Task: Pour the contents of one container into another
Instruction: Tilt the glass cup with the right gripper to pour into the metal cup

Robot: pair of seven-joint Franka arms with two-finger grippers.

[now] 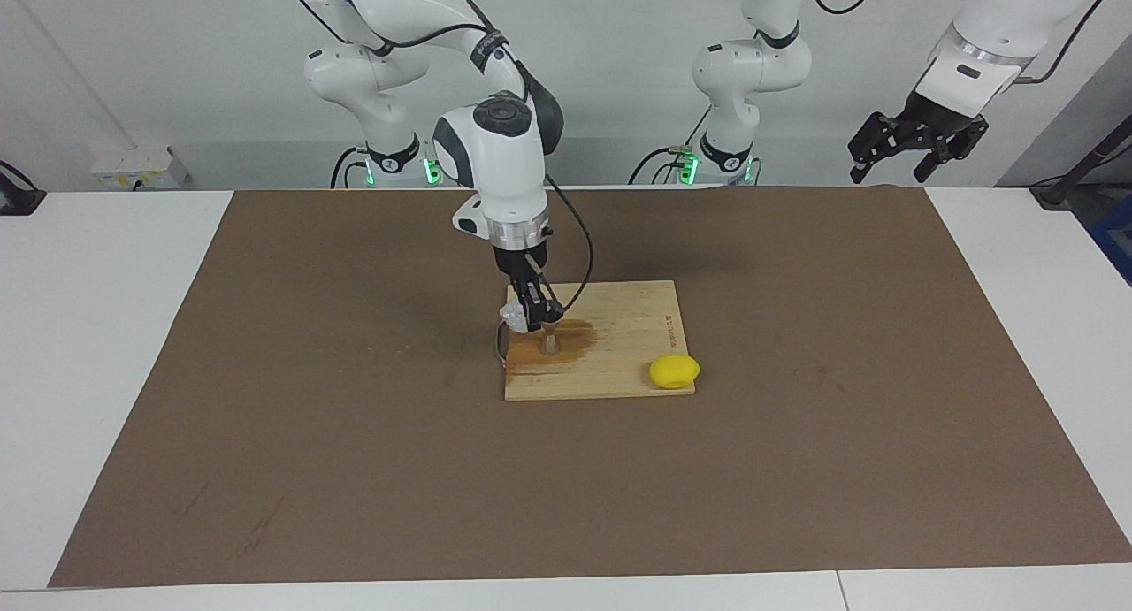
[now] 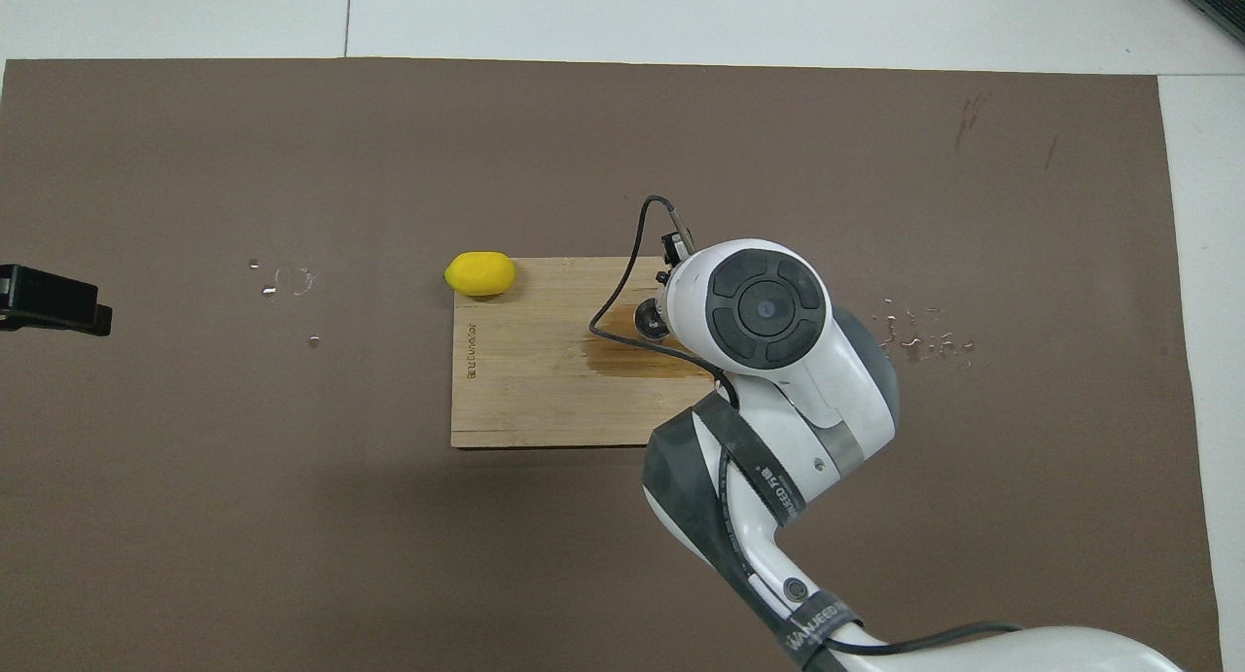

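Observation:
My right gripper (image 1: 531, 317) is low over the wooden cutting board (image 1: 623, 324) and is shut on the small clear cup (image 1: 513, 314). It holds the cup tipped on its side, just above and beside the steel jigger (image 1: 550, 339). The jigger stands upright on the board in a dark wet patch (image 1: 577, 335). In the overhead view the jigger's rim (image 2: 649, 319) shows at the edge of the right arm's wrist, which hides the cup. My left gripper (image 1: 915, 147) is open and empty, held high over the mat near its edge at the left arm's end, waiting.
A yellow lemon (image 1: 675, 370) lies at the board's corner farther from the robots, toward the left arm's end; it also shows in the overhead view (image 2: 480, 273). Water drops (image 2: 919, 336) lie on the brown mat (image 2: 292, 507) beside the board toward the right arm's end, and others (image 2: 287, 281) toward the left arm's end.

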